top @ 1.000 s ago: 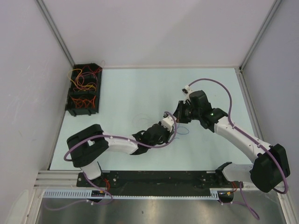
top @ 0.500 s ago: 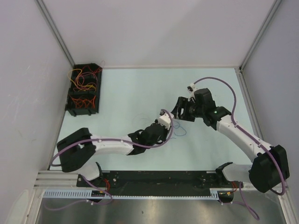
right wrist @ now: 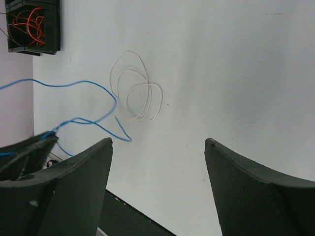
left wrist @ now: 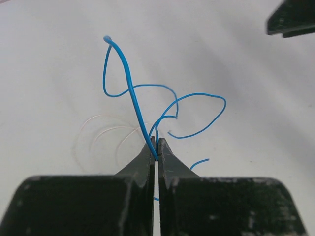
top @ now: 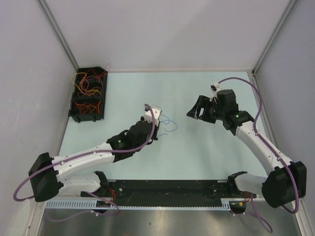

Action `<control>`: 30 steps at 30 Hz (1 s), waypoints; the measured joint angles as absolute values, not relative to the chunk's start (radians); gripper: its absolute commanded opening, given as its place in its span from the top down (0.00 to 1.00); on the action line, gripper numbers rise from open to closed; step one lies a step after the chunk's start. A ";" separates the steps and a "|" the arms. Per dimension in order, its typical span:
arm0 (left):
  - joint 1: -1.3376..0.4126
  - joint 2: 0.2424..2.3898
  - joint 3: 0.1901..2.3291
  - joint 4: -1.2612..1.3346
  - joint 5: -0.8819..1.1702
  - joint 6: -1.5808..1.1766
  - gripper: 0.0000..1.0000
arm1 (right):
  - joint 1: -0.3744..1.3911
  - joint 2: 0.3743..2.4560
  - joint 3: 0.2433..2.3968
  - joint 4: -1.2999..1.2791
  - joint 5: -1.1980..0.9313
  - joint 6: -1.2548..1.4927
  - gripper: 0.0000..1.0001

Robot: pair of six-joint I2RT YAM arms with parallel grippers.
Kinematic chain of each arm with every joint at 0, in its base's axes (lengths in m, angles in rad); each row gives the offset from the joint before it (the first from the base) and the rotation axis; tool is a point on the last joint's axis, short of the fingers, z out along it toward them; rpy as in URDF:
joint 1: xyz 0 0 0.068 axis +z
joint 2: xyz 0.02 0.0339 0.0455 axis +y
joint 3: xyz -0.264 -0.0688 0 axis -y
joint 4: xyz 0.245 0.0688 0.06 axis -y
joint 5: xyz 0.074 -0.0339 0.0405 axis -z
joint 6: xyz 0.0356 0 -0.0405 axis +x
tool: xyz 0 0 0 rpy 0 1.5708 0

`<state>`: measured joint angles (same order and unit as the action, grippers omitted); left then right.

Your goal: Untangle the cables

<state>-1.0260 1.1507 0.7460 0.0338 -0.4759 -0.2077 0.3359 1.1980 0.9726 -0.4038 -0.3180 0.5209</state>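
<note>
Obs.: the left gripper (left wrist: 156, 147) is pressed together on a single blue cable (left wrist: 134, 98), pinching it near one end. The fingertips meet with only the wire between them.

The right gripper (right wrist: 158, 142) stands spread wide with nothing between its fingers. It hangs over the counter (top: 206, 147), well apart from the left one, on the right side.

Position: the blue cable sits mid-counter at the left gripper's tips. A pale cable (right wrist: 139, 88) lies coiled flat on the counter just beside it, and in the right wrist view the two look separate. The remaining cables (top: 87, 84), red, orange and yellow, sit in a black two-compartment bin (top: 72, 104) at the far left corner.

Why held so (judgement): a pinch near one end lets the rest of the wire hang free, so it can be drawn clear of its neighbour. The right gripper seems parked open, out of the way, ready for another hold.

Orientation: from the pinch the cable runs away from the fingers. From above, it trails toward the right arm, so its long axis lies roughly left to right across the counter. It is not straight: two or three loose curls remain, and one free tip points up and away from the left gripper. I cannot tell whether the far curls touch the counter.
</note>
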 measured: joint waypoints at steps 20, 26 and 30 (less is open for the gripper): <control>-0.572 1.026 0.944 -0.318 -0.527 -0.286 1.00 | 0.336 1.160 0.920 -0.445 -0.335 0.492 0.20; -0.408 1.019 1.026 -0.382 -0.522 -0.299 1.00 | 0.336 1.141 0.911 -0.447 -0.349 0.480 0.20; -0.278 1.019 1.060 -0.419 -0.521 -0.315 1.00 | 0.336 1.134 0.907 -0.455 -0.354 0.468 0.20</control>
<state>-0.2783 1.0191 1.0603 -0.4194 -0.5205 -0.3149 0.3359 1.1343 0.9066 -0.4549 -0.3542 0.4679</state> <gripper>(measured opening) 0.014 0.801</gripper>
